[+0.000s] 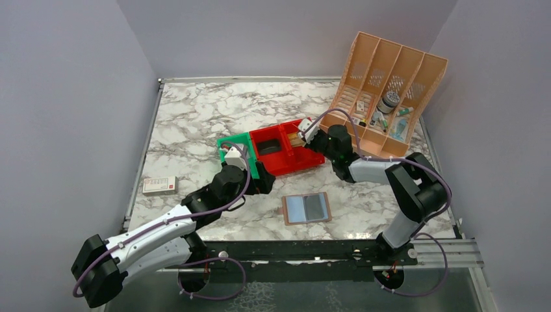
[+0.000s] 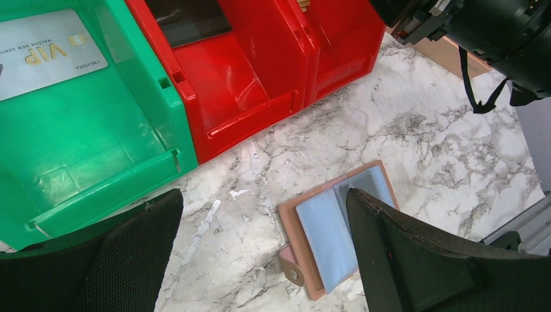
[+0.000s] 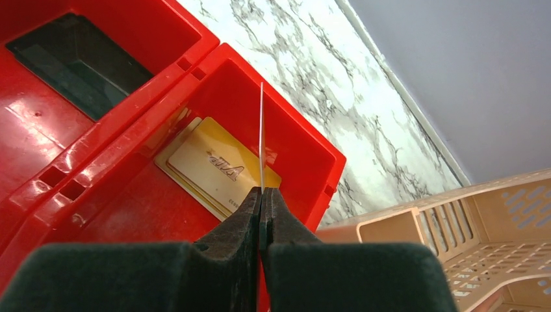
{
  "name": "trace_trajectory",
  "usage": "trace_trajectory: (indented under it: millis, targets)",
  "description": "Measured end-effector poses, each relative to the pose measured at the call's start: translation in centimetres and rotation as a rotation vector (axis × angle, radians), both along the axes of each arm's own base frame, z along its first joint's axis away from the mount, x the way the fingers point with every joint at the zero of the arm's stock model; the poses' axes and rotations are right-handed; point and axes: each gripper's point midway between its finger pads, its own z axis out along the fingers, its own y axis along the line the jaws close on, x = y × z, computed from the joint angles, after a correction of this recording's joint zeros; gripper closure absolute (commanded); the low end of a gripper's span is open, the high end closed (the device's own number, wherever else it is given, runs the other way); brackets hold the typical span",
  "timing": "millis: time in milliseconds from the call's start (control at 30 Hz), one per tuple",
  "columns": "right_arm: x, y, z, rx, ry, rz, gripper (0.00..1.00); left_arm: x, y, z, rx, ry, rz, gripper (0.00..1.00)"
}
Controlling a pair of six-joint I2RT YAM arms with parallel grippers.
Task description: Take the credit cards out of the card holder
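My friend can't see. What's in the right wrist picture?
The right gripper, black and padded, is shut on a thin card seen edge-on, over a red plastic bin where yellow-gold VIP cards lie flat. A dark grey card lies in the neighbouring red bin; a peach slotted organizer sits at the right.

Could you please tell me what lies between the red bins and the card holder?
Nothing: only bare marble tabletop separates the red bins from the card holder, clearest in the left wrist view.

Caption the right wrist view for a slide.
Right tool shut on a thin card, held edge-on over a red bin containing gold VIP cards.
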Motion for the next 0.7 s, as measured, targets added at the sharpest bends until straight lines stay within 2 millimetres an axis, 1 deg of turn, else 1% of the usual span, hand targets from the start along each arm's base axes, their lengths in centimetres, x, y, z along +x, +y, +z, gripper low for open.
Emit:
trace_trajectory:
  millis: [100, 267, 367, 533, 700]
  targets:
    - [0.2, 0.1, -0.2, -0.019, -0.007, 0.005, 0.99, 0.1, 0.0, 0.1, 0.002, -0.003, -0.001, 0.01]
    - [1.1, 0.3, 0.8, -0.045, -0.052, 0.013, 0.99, 0.1, 0.1, 0.0, 0.009, -0.002, 0.002, 0.01]
    - [1.7, 0.5, 0.7, -0.073, -0.060, 0.019, 0.99, 0.2, 0.2, 0.0, 0.016, -0.002, 0.000, 0.01]
    - [2.3, 0.7, -0.4, -0.130, -0.045, 0.033, 0.99, 0.2, 0.2, 0.3, 0.026, -0.004, -0.004, 0.01]
    - [2.6, 0.8, -2.1, -0.193, -0.018, 0.056, 0.99, 0.1, 0.4, 0.0, 0.041, 0.008, -0.003, 0.01]
